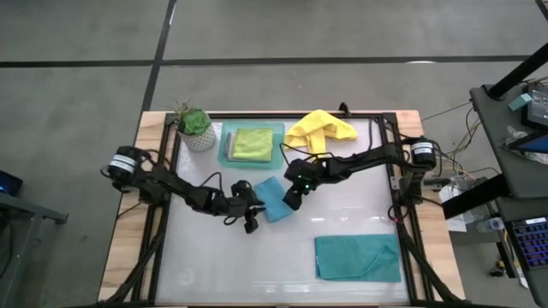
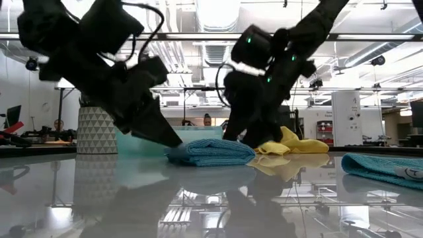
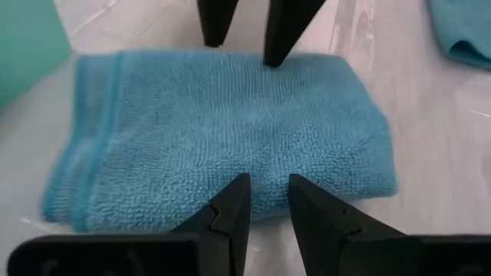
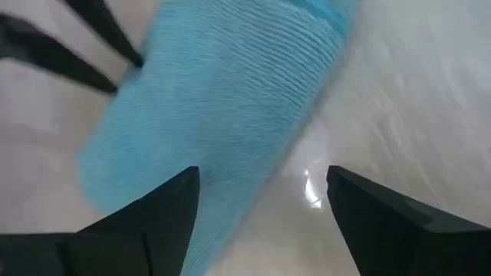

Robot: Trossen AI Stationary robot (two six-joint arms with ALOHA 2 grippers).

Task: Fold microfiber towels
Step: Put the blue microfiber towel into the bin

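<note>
Legible text: none in any view.
Towel tag (image 2: pixel 411 173): small white label on the flat teal towel (image 2: pixel 386 168), print too small to read.

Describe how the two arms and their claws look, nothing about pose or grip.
Both arms are dark, jointed, with black cables looping along them. Silver-capped motors sit at the table-edge bases. The right arm carries small green lights near its wrist. The left claw and right claw each end in two black, tapering wedge-shaped fingers.

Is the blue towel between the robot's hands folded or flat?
Folded: the blue towel lies doubled, a thick rounded pad in the low view.
</note>
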